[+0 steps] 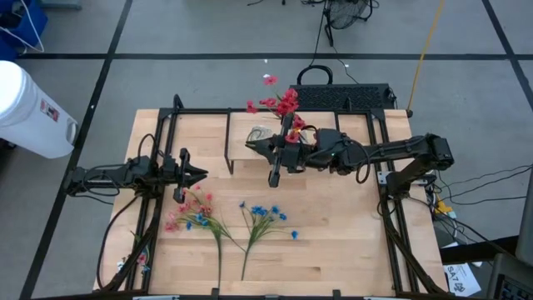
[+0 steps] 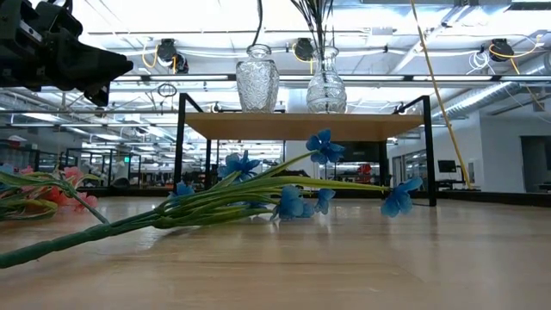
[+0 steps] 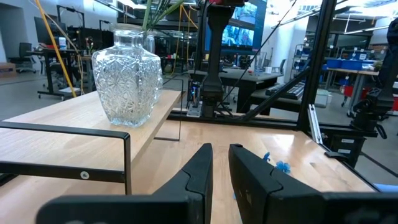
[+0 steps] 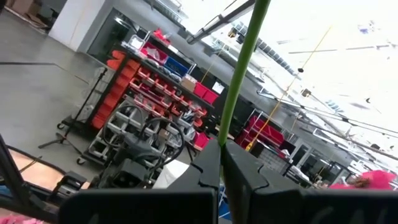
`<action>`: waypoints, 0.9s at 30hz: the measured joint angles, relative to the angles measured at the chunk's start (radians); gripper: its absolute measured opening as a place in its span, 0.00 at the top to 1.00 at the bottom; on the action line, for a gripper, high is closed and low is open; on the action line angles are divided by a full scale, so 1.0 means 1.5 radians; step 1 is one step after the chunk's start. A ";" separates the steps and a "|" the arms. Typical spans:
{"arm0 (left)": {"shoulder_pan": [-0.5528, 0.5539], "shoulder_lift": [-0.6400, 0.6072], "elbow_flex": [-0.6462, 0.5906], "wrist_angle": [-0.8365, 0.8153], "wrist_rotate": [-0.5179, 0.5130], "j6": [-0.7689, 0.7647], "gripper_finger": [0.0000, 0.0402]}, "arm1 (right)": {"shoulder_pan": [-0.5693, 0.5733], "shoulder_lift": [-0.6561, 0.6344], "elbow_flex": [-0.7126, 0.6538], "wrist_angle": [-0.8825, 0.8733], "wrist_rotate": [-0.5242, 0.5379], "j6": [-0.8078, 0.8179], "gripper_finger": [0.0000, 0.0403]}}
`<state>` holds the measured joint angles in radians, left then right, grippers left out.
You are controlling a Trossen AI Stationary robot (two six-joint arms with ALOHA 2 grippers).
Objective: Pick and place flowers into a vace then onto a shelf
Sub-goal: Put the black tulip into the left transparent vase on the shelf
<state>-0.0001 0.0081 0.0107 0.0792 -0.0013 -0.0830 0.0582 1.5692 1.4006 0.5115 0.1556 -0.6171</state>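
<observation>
Right gripper [image 4: 221, 152] clamped on red spray's green stem [image 4: 242, 68], over the shelf [image 1: 250, 143] near the far vase; stem runs roughly vertical thru the fingers, red blossoms [image 1: 283, 102] fanned out beyond the shelf's far edge in high view. Key relation: stem bottom vs mouth of cut-glass vase [image 2: 326, 86] on shelf, left-hand one in low view, w/ the held stem coming down at it. Second vase [image 2: 257, 77] just beside it, already holding stems. Left gripper [image 3: 217, 171] fingers nearly together, narrow gap, holding nothing; hovers over table left of shelf, pointing toward it. Pink spray [image 1: 190, 212] just below/near left gripper, blue spray [image 1: 265, 218] further toward table centre; both flat on tabletop, long axes running near-to-far, blossoms at far end, stem ends at near edge. Left arm clearly nearer both. Materials: thin flexible plastic stems, fabric petals, likely light + floppy; vases heavy faceted glass, narrow necks, slippery; shelf light wood board on thin black metal legs; tabletop [image 1: 350, 242] butcher-block wood.
</observation>
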 joint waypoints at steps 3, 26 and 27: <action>0.000 0.000 0.000 0.000 0.000 0.000 0.86 | 0.000 0.000 0.000 0.001 0.000 -0.003 1.00; 0.000 0.000 0.000 0.000 0.000 0.000 0.86 | -0.011 0.004 0.000 -0.024 0.034 0.007 1.00; 0.000 0.000 0.000 0.000 0.000 0.000 0.86 | -0.013 0.006 0.000 -0.023 0.033 0.012 1.00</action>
<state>0.0001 0.0078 0.0106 0.0790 -0.0013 -0.0830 0.0383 1.5787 1.4006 0.4765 0.2051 -0.5995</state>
